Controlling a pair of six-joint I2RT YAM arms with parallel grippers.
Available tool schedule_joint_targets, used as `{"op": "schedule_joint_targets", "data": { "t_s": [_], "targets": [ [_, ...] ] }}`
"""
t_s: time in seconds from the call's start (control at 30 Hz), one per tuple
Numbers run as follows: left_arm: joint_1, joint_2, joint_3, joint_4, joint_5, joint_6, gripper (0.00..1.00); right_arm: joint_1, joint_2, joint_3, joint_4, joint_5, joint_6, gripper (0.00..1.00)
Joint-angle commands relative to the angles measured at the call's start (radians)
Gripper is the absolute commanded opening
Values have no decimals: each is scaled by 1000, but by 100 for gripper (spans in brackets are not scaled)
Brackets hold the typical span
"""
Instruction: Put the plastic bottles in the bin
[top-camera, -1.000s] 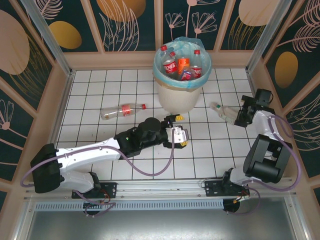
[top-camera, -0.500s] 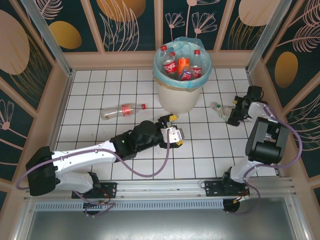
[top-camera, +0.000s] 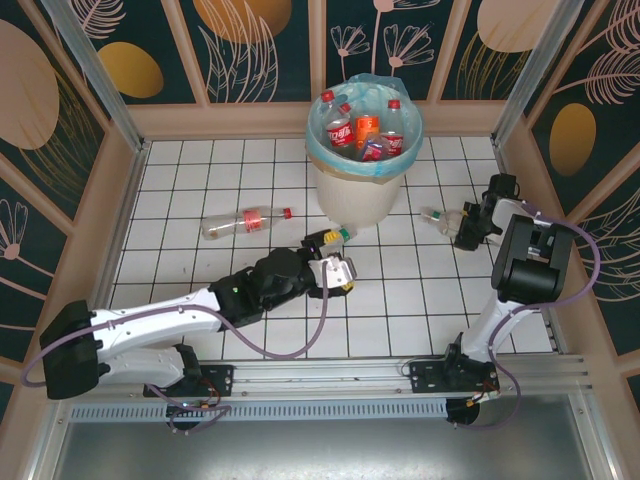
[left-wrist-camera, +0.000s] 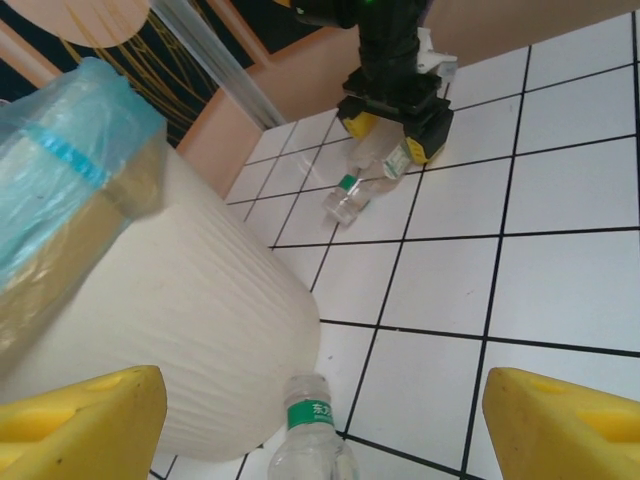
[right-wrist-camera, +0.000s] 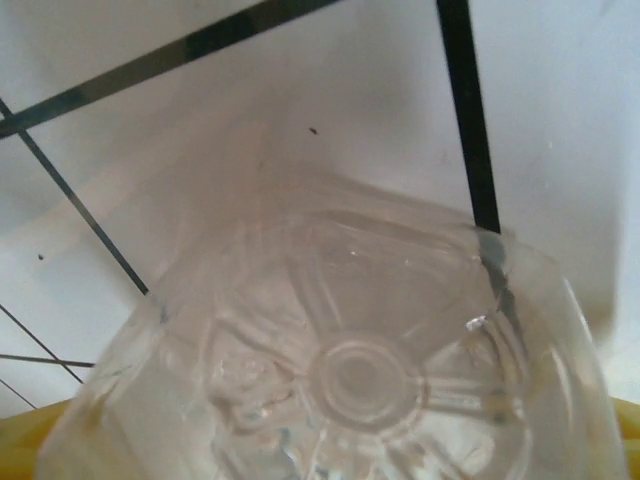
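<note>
Left gripper (left-wrist-camera: 322, 420): yellow pads spread wide, nothing held. Directly ahead, between the pads, stood the neck of a green-label bottle (left-wrist-camera: 308, 445), touching or just beside the wall of the bin (left-wrist-camera: 170, 330), which rose to the gripper's left. Risk, as judged: the left pad had little room on the bin side, so closing might catch the wall, shove the bin, or squirt the smooth round bottle out across the tiled floor (left-wrist-camera: 560, 300). Writing: white Chinese characters on the green label (left-wrist-camera: 308, 412), seemingly 东方; the rest was cut off. Right gripper (left-wrist-camera: 396, 138): fingers set either side of a clear bottle (left-wrist-camera: 360, 190) lying on the tiles, its base toward the wrist and its green-banded neck pointing away; whether the fingers pressed it could not be told. Risk, as judged: a hold so near the base could let the thin bottle tip, crumple or slip on the lift over the tall rim. No legible writing on it. Behind the left gripper, well apart on its left, lay a red-cap bottle (top-camera: 243, 221). Binned bottles (top-camera: 365, 130): red labels with white script, too small to read.
</note>
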Motion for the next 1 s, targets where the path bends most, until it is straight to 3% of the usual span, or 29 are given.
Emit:
{"op": "schedule_joint_targets", "data": {
  "t_s": [0.0, 0.07, 0.2, 0.37, 0.53, 0.7, 0.83, 0.97],
  "targets": [
    [-5, -50, -16, 24, -50, -17, 83, -1, -76, 14, -10, 66, -56, 65],
    [-4, -73, -15, 23, -73, -35, 83, -1, -120, 14, 6, 88, -103, 59],
    [-4, -121, 0, 26, -142, -87, 83, 10, -221, 55, 6, 105, -216, 57],
    [-4, -172, 47, 28, -341, -202, 82, 101, -369, 208, -28, 246, -414, 54],
    [-4, -194, 132, -47, -522, -369, 82, 277, -459, 392, -19, 493, -655, 49],
    [-3, -215, 176, -88, -549, -422, 81, 553, -486, 482, 182, 713, -970, 51],
    [-3, -244, 170, -84, -565, -417, 81, 772, -432, 514, 388, 766, -1295, 52],
    [-2, -265, 161, -101, -566, -412, 81, 904, -316, 558, 481, 802, -1566, 57]
  ]
}}
